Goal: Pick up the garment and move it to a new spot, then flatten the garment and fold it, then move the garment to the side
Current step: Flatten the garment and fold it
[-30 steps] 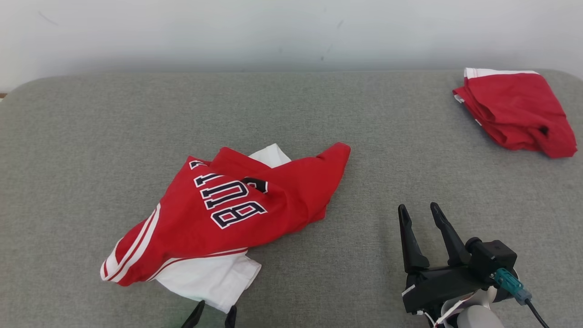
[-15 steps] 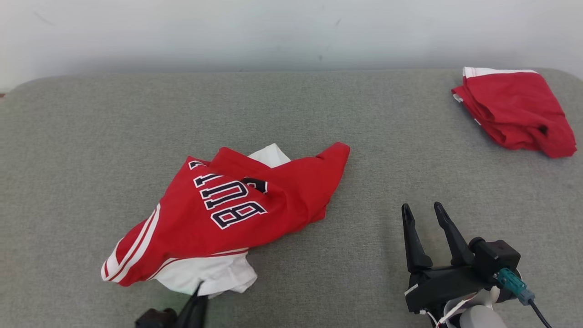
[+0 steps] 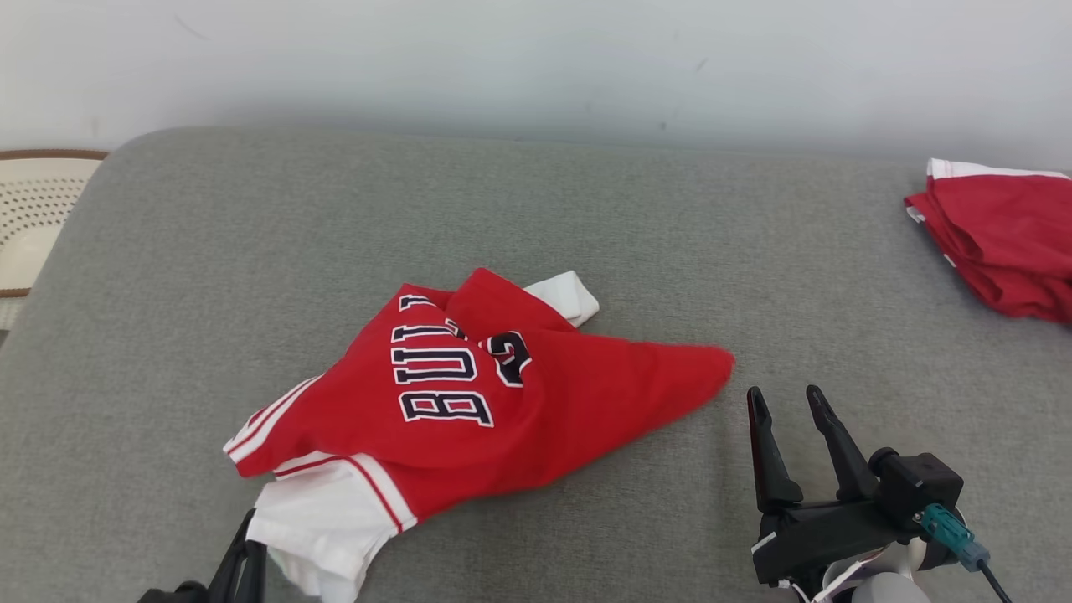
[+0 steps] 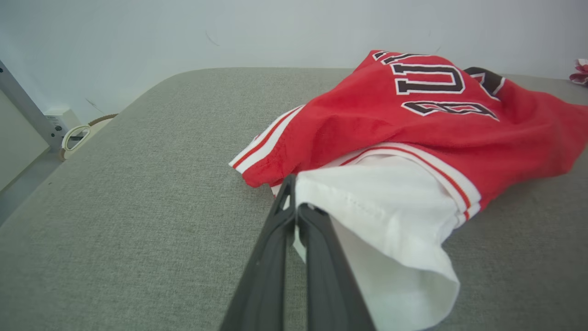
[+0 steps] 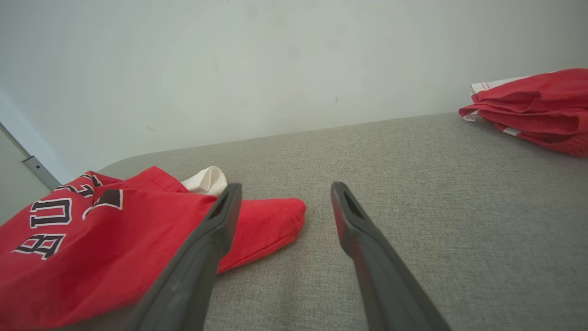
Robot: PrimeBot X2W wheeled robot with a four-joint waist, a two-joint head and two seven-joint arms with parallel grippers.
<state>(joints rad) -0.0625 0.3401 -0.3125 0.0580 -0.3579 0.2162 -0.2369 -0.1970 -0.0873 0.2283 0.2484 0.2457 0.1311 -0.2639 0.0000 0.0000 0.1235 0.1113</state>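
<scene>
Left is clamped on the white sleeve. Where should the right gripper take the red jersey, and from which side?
Probably the pointed corner of the jersey: it juts out thin and free on the grey surface, just left of the open right gripper. Come in low from the robot's right, sliding one finger under the tip.
</scene>
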